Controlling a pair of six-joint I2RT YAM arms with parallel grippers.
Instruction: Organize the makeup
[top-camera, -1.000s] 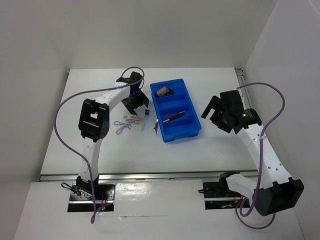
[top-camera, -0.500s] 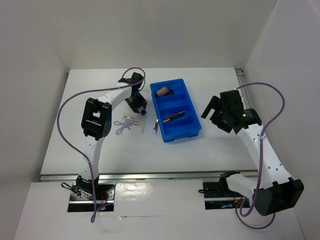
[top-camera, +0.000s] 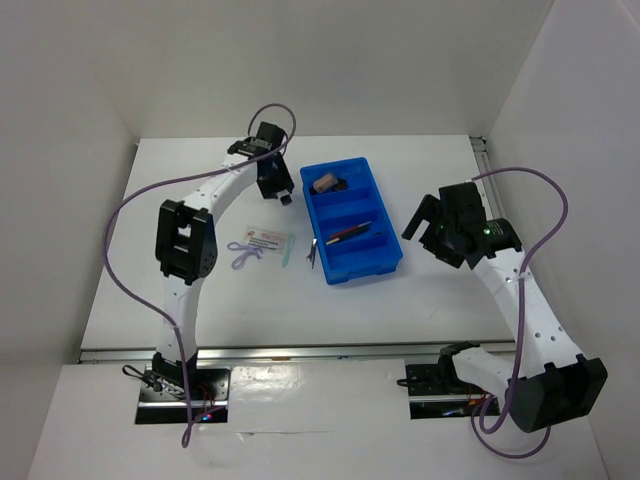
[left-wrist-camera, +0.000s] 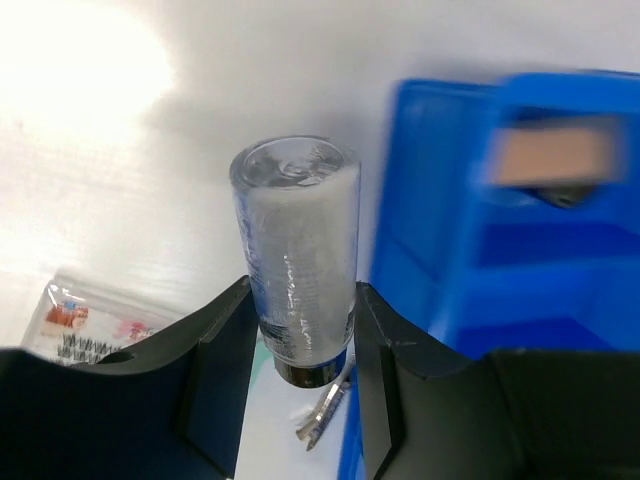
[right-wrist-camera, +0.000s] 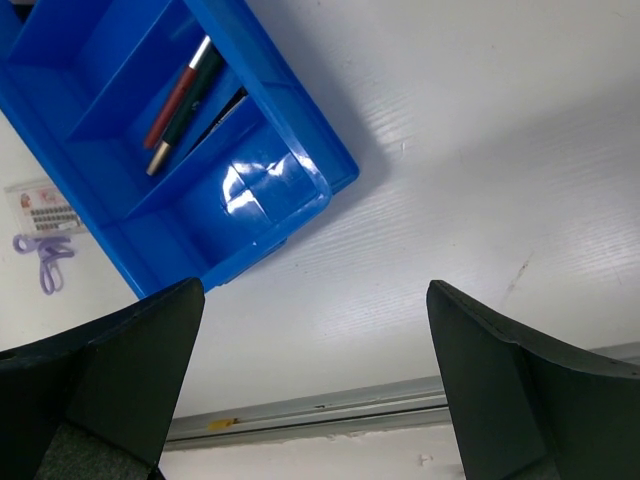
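My left gripper (top-camera: 284, 194) is shut on the tiny clear vial (left-wrist-camera: 297, 255) and holds it above the table, just left of the blue tray (top-camera: 385, 262). In the left wrist view the gripper (left-wrist-camera: 300, 305) grips the vial's lower part near its dark cap. The tan bottle (top-camera: 325, 182) lies in the tray's far compartment and shows blurred in the left wrist view (left-wrist-camera: 555, 155). Thin pencils (top-camera: 348, 233) lie in the middle compartment. The white red-printed packet (top-camera: 266, 239) and lilac loop (top-camera: 243, 252) lie on the table left of the tray. My right gripper (top-camera: 420, 222) is open and empty, right of the tray.
A small metal clip (top-camera: 312, 254) and a pale green strip (top-camera: 287, 251) lie by the tray's near left side. The right wrist view shows the tray (right-wrist-camera: 255, 195), the pencils (right-wrist-camera: 180, 105) and the table's front rail (right-wrist-camera: 330, 405). White walls enclose the table.
My left gripper has risen from beside the packet and moved away toward the tray's far left corner, carrying the vial. The right arm has not moved.
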